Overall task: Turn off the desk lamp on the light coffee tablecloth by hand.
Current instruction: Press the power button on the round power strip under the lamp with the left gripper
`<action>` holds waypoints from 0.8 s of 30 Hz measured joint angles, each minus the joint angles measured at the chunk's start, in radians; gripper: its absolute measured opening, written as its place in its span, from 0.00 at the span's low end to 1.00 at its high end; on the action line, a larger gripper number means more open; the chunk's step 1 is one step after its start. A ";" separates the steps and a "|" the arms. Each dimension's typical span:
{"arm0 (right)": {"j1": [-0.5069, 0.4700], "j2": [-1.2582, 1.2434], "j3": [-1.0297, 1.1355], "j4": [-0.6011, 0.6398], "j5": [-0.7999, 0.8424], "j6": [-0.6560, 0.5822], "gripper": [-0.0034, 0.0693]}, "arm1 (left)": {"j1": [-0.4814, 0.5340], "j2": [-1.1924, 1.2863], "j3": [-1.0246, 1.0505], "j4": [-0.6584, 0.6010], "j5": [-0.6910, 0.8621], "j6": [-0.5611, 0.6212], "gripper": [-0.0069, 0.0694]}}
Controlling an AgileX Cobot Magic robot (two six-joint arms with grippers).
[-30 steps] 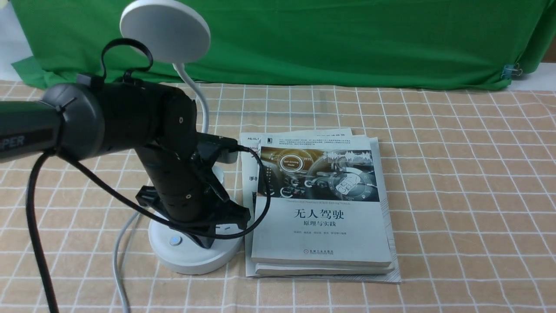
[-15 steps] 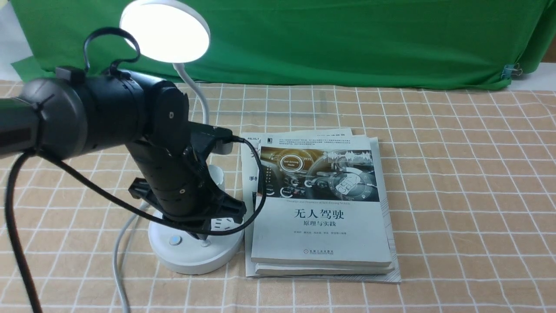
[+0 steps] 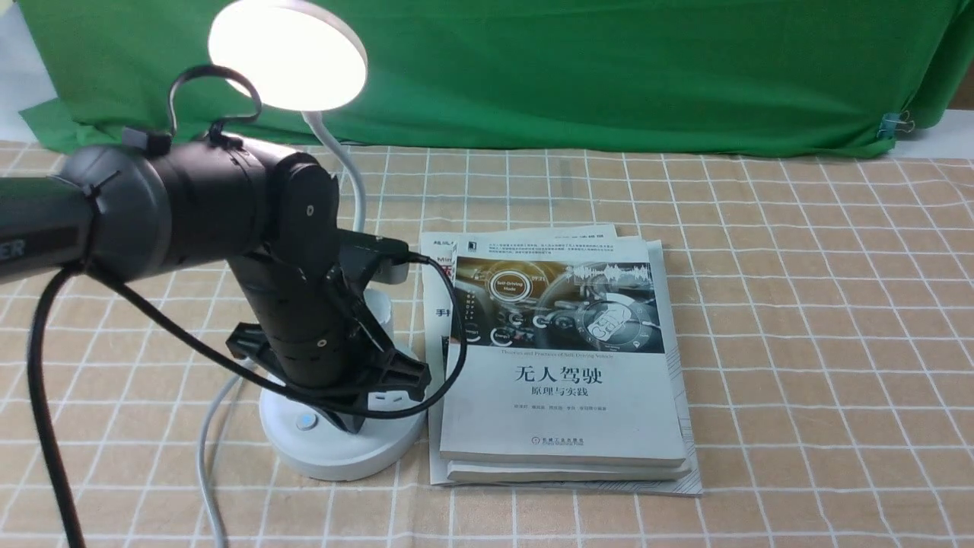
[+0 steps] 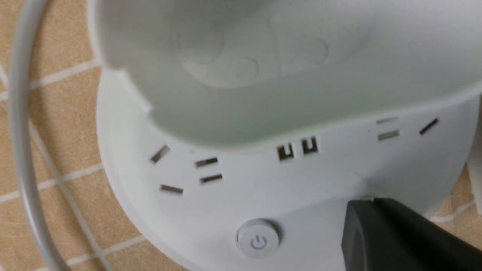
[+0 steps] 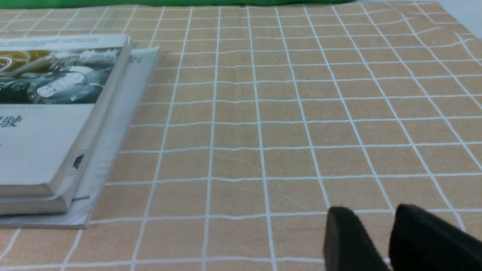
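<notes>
Below our left jaws (image 3: 351,426), pressed together, lies the desk lamp's white base, on the tan gridded tablecloth (image 3: 822,342); they now sit lower.

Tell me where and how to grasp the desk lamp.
Probably best: close the end effector across the desk lamp's thin neck, just above its holder, coming from the book's side. That stretch stands nearly upright and slim; the base is broad and low.
</notes>
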 joint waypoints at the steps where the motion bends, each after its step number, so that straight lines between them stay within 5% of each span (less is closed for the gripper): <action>1: 0.000 0.000 0.000 0.000 0.000 0.000 0.38 | 0.000 -0.008 0.000 0.000 0.000 0.000 0.09; 24: 0.000 0.000 0.000 0.000 0.000 0.000 0.38 | -0.001 -0.010 0.002 -0.023 -0.024 0.000 0.09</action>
